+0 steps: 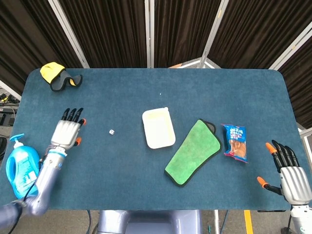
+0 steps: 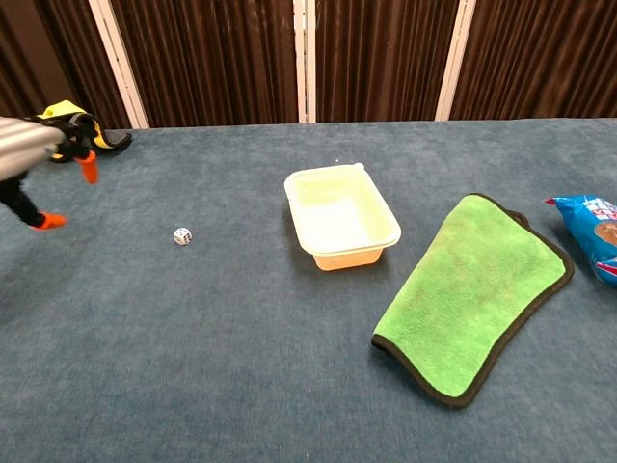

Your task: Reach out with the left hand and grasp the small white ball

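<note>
A small white ball-like piece with dark spots (image 1: pixel 111 131) (image 2: pixel 182 235) lies on the blue table, left of the white tray (image 1: pixel 158 127) (image 2: pixel 342 224). My left hand (image 1: pixel 68 129) (image 2: pixel 43 164) hovers to the left of it, apart from it, fingers spread and holding nothing. Another tiny white round bit (image 1: pixel 165 108) (image 2: pixel 359 166) sits at the tray's far right corner. My right hand (image 1: pixel 288 171) stays open near the table's front right edge and shows only in the head view.
A green cloth (image 1: pixel 192 152) (image 2: pixel 472 289) lies right of the tray, with a blue snack packet (image 1: pixel 235 142) (image 2: pixel 590 231) beyond it. A blue soap bottle (image 1: pixel 22 165) lies at the front left. A yellow-and-black item (image 1: pixel 58 77) (image 2: pixel 82 130) rests at the far left corner.
</note>
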Available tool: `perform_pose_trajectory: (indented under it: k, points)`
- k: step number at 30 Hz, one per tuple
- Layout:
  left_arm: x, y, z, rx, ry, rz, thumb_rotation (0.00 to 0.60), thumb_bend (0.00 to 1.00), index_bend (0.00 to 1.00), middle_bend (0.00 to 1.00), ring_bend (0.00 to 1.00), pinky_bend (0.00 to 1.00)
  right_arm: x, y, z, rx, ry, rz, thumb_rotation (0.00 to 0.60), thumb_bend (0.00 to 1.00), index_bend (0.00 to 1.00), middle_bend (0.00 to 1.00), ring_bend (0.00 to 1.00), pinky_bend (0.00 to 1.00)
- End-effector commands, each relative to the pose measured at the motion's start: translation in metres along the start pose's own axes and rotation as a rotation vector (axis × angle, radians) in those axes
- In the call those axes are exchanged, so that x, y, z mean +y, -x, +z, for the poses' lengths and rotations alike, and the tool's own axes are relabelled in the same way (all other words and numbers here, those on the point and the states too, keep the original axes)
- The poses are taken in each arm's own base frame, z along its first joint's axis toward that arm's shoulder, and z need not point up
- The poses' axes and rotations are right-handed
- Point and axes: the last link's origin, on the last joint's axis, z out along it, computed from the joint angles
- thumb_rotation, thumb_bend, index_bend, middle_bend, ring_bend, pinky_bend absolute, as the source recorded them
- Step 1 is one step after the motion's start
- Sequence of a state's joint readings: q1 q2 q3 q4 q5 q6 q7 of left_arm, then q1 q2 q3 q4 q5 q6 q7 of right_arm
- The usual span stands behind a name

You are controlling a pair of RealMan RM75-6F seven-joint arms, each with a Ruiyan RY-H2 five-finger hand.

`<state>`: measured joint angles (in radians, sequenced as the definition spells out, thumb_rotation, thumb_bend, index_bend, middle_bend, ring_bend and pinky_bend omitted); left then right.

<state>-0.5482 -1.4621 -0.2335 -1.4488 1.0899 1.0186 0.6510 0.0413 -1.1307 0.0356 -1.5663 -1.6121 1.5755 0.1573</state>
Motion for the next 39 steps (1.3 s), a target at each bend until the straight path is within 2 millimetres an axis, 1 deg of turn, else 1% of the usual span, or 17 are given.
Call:
perform_pose_trajectory:
  k: [1,4,8,20,22,26,33,36,39]
  points:
    - [0.026,0.007,0.029,-0.04,0.037,0.01,0.6,0.29,0.36,0.0,0.0,0.0,0.003,-0.001,0.002,0.009,0.009,0.003,0.6,0.09,0.06,0.0,0.0,0.0]
    - [0.041,0.012,0.042,-0.063,0.061,0.015,0.6,0.3,0.37,0.0,0.0,0.0,0.006,-0.002,0.004,0.013,0.021,0.015,0.6,0.09,0.06,0.0,0.0,0.0]
    - [0.056,0.016,0.051,-0.068,0.082,0.016,0.6,0.3,0.39,0.0,0.0,0.0,0.009,-0.001,0.005,0.009,0.026,0.014,0.6,0.09,0.06,0.0,0.0,0.0]
    - [0.082,0.023,0.063,-0.089,0.116,-0.016,0.6,0.31,0.44,0.0,0.0,0.0,0.01,-0.001,0.003,0.004,0.031,0.016,0.6,0.09,0.06,0.0,0.0,0.0]
    - [0.084,0.023,0.066,-0.092,0.112,-0.02,0.6,0.31,0.44,0.0,0.0,0.0,0.009,-0.001,0.002,0.002,0.032,0.017,0.6,0.09,0.06,0.0,0.0,0.0]
    - [0.088,0.022,0.07,-0.099,0.111,-0.015,0.6,0.36,0.43,0.0,0.0,0.0,0.009,-0.002,0.002,0.005,0.032,0.02,0.6,0.09,0.06,0.0,0.0,0.0]
    - [0.091,0.025,0.073,-0.119,0.106,-0.022,0.6,0.36,0.41,0.0,0.0,0.0,0.01,-0.003,0.002,0.006,0.032,0.023,0.6,0.11,0.06,0.0,0.0,0.0]
    - [0.093,0.027,0.073,-0.125,0.107,-0.021,0.6,0.36,0.44,0.0,0.0,0.0,0.01,-0.004,0.002,0.012,0.031,0.026,0.6,0.11,0.06,0.0,0.0,0.0]
    - [0.095,0.028,0.073,-0.128,0.108,-0.022,0.6,0.39,0.51,0.0,0.0,0.0,0.01,-0.005,0.002,0.015,0.029,0.033,0.6,0.11,0.06,0.0,0.0,0.0]
